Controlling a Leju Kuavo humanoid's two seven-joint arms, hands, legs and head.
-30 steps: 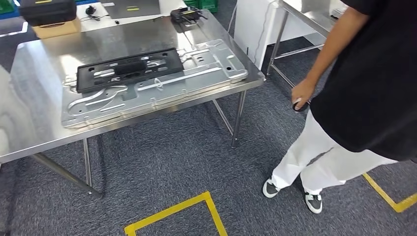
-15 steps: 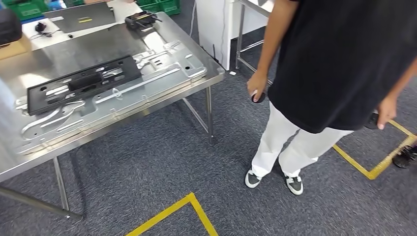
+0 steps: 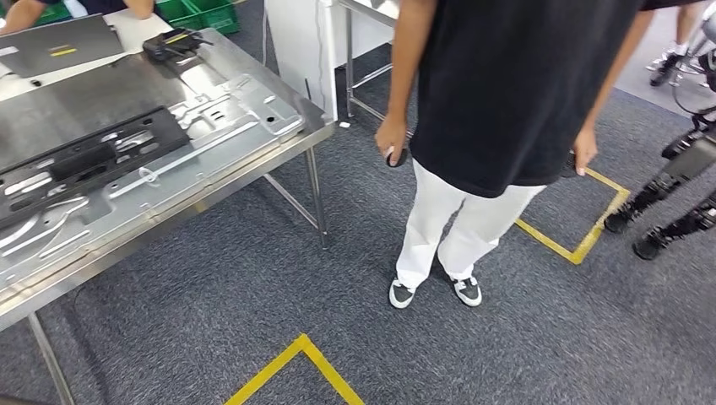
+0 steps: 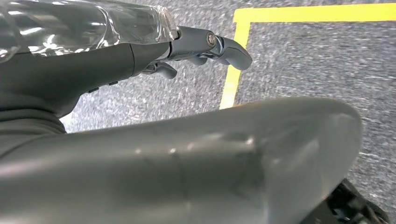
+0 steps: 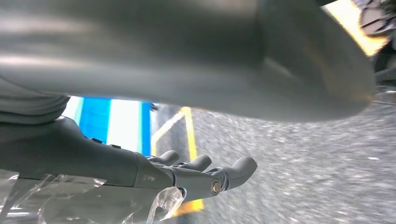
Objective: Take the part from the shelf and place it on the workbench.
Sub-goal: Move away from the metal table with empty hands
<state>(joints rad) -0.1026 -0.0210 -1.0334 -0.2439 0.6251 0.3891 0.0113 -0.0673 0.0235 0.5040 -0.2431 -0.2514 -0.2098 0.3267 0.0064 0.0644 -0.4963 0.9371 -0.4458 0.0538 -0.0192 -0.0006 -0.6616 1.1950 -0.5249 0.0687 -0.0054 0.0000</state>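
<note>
Hanging at the robot's sides, both hands carried nothing: the left hand (image 4: 205, 44) showed its fingers loosely apart above grey carpet and a yellow floor line (image 4: 233, 70), and the right hand (image 5: 201, 172) likewise had its fingers spread with nothing between them.

The steel workbench (image 3: 312, 135) is the landmark. On its top lay a large stamped metal panel (image 3: 236, 114), and on that panel rested a black plastic frame (image 3: 93, 152). At the far end of the workbench sat a small dark tool (image 3: 173, 42), with green crates (image 3: 198, 13) beyond it. Just off the workbench's near right corner stood a person in a black shirt and white trousers (image 3: 507, 93), one hand holding a small dark object (image 3: 393, 156). Farther from the workbench, past that person, the dark legs of another machine (image 3: 675, 194) stood on the carpet. Yellow tape (image 3: 295, 359) marked the floor in front of the workbench.

I could not see the shelf, and I could not tell whether the frame on the workbench was the part in question or whether the part was waiting elsewhere.

My judgement is that the fetching step was not yet in hand. The main hazard was the person standing close beside the workbench: a walking or turning robot with arms swinging low could brush them. Blur in the right wrist view suggested motion, which would make a misjudged step near the workbench's leg (image 3: 318, 198) more likely.
</note>
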